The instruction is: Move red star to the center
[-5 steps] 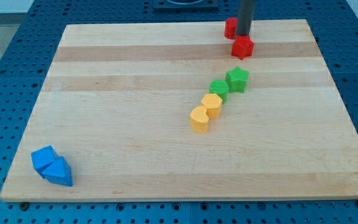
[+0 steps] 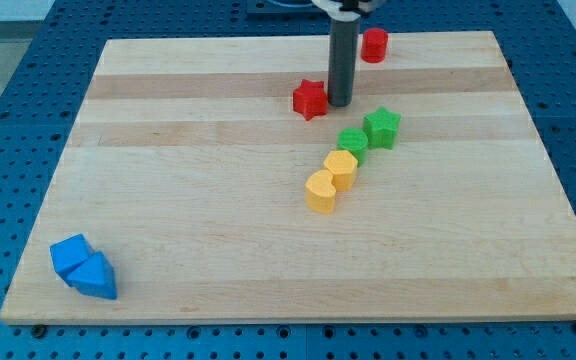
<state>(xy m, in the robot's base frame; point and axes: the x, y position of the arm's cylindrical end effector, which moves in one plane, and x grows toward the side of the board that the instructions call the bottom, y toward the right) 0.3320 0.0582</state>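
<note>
My tip rests on the wooden board, touching the right side of the red star, which sits a little beyond the board's middle. I end in a bare rod, so there is nothing to spread or pinch. A second red block stands at the far edge, to my right. Nearer, a diagonal row runs green star, green block, two yellow blocks. Two blue blocks huddle in the near left corner.
</note>
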